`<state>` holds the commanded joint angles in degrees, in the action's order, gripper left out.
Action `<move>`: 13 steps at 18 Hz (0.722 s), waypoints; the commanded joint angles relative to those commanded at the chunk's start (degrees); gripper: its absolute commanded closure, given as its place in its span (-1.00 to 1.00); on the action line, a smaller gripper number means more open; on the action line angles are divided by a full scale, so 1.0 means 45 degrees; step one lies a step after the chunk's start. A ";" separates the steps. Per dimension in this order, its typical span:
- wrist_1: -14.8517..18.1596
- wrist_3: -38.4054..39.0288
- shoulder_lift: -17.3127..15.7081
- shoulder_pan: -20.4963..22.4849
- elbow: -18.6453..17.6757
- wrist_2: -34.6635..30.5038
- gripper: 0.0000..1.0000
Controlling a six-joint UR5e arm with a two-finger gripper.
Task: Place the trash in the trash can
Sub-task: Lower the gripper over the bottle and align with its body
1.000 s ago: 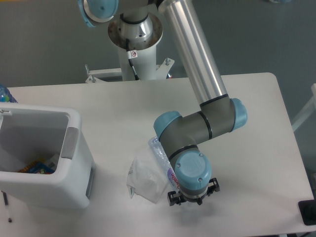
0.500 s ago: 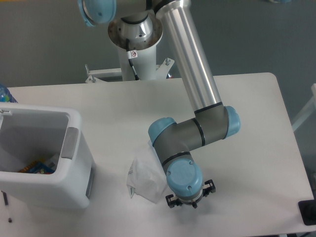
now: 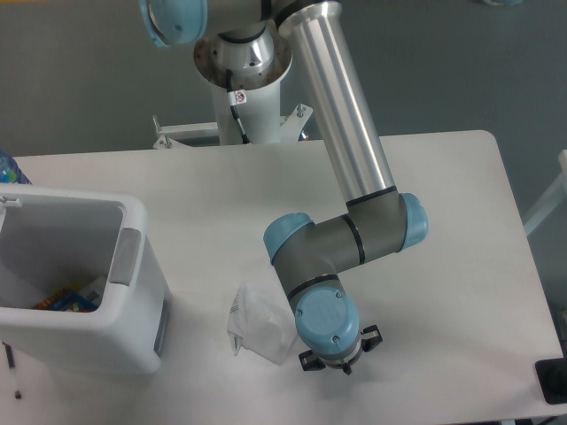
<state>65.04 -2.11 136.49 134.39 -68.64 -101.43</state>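
My gripper [image 3: 334, 362] hung low near the front edge of the tabletop [image 3: 461, 292], pointing straight down, with my blue wrist cap covering almost all of it. Only the black finger mounts stuck out at either side, so I could not tell whether my jaws were spread or pressed together, nor whether they pinched anything.

The crumpled wrapper [image 3: 259, 323] lay just beside my wrist on its left in the picture, a pale heap touching the tabletop, its longer side running roughly from the front edge toward the back. The bottle was hidden under my wrist and elbow; I could not make out which way it pointed.

The trash can [image 3: 133, 292] stood at the left edge of the tabletop, upright, its opening facing up and its long axis running front to back; its left part was cut off by the picture's border. Something orange and blue [image 3: 66, 299] lay at its bottom, too small to identify. A blue bottle-like shape [image 3: 9, 168] peeked in behind the can at the far left.

Compared with a second earlier, my wrist had moved down closer to the tabletop, and the strip of bottle then visible beside my elbow was now covered.
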 joint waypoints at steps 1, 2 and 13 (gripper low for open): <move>-0.0019 0.0000 -0.0019 0.0000 0.0000 0.0000 0.97; -0.0019 -0.0019 -0.0058 0.0000 0.0019 0.0019 0.98; -0.1167 -0.0371 -0.0938 0.0527 0.0371 0.1756 1.00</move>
<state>59.79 -3.78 132.27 136.76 -66.97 -93.52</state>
